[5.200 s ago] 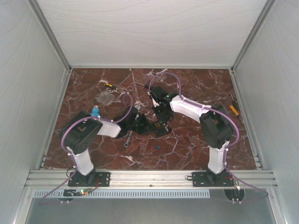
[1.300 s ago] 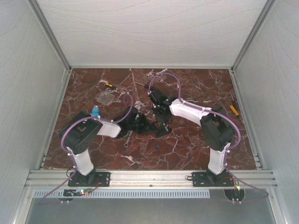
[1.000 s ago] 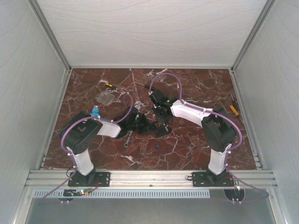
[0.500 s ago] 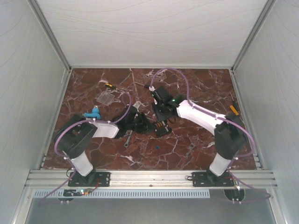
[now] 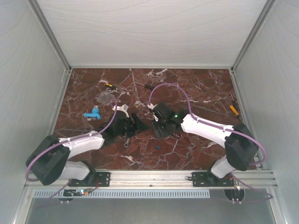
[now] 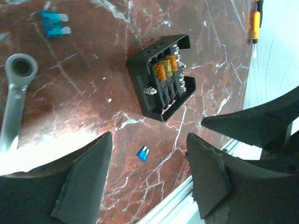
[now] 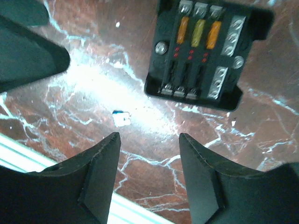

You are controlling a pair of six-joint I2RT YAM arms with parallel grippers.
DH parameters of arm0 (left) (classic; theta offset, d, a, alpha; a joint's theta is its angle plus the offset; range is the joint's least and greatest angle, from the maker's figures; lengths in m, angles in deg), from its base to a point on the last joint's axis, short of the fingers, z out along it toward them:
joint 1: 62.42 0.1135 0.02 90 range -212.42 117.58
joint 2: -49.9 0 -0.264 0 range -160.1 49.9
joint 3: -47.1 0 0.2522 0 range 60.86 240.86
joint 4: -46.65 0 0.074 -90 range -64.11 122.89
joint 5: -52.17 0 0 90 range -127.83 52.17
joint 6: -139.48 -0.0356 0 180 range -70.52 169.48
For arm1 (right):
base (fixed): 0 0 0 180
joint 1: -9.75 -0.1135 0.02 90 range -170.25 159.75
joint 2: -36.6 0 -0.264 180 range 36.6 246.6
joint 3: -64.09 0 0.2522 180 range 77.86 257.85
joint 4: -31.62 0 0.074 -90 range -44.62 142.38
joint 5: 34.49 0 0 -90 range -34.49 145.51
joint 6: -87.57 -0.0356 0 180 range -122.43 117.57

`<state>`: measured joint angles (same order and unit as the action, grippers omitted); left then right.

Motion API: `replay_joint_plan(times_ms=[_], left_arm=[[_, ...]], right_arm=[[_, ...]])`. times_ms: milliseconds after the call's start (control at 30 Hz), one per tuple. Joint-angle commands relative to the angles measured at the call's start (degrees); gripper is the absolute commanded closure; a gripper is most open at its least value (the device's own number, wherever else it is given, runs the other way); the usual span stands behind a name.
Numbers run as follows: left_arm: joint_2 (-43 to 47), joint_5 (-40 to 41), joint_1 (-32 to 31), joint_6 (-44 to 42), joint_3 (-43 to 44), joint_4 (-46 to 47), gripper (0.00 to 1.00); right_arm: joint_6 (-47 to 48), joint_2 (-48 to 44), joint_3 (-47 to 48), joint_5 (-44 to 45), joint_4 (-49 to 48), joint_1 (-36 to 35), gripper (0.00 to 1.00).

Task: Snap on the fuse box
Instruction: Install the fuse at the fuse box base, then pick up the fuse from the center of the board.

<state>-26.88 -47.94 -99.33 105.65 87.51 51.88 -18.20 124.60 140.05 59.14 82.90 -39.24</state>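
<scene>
The fuse box [image 6: 161, 77] is a black squarish box lying open-side up on the marble, with orange and yellow fuses in its slots; the right wrist view also shows the fuse box [image 7: 205, 51]. My left gripper [image 6: 149, 136] is open and empty, its tips short of the box. My right gripper [image 7: 149, 136] is open too, with bare marble between its fingers and the box beyond the tips. From above, the left gripper [image 5: 139, 125] and right gripper [image 5: 163, 125] face each other around the box. Nothing touches the box.
A clear plastic cover [image 5: 106, 97] lies at the back left, with a blue part [image 5: 92, 113] near it. A wrench [image 6: 14, 98] and a blue fuse [image 6: 53, 24] lie left of the box, a tiny blue fuse [image 6: 143, 154] in front. A yellow screwdriver [image 5: 233, 109] lies at the right.
Both grippers have opened and drawn back from the fuse box, which stays on the marble. Both arms have dropped lower and swung outward.
</scene>
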Motion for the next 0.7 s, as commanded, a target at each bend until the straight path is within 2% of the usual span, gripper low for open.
replay_joint_plan(times_ms=[0, 167, 433, 667], left_arm=[[5.7, 5.6, -0.2, -2.6, -1.9, -5.2, 0.32], [12.2, 9.1, 0.1, -3.8, -4.3, -10.6, 0.2], [25.0, 18.0, 0.9, -5.2, -7.7, -21.1, 0.01], [30.8, 22.1, 1.4, -7.3, -8.0, -27.9, 0.0]], right_arm=[[0.1, -3.2, -2.2, -1.9, -1.0, -2.2, 0.49], [4.7, -0.7, -4.4, -4.9, -3.8, -4.6, 0.49], [9.4, 6.6, -1.6, -12.1, -9.7, -5.8, 0.5], [9.7, 12.7, 0.3, -12.7, -10.2, -5.8, 0.5]])
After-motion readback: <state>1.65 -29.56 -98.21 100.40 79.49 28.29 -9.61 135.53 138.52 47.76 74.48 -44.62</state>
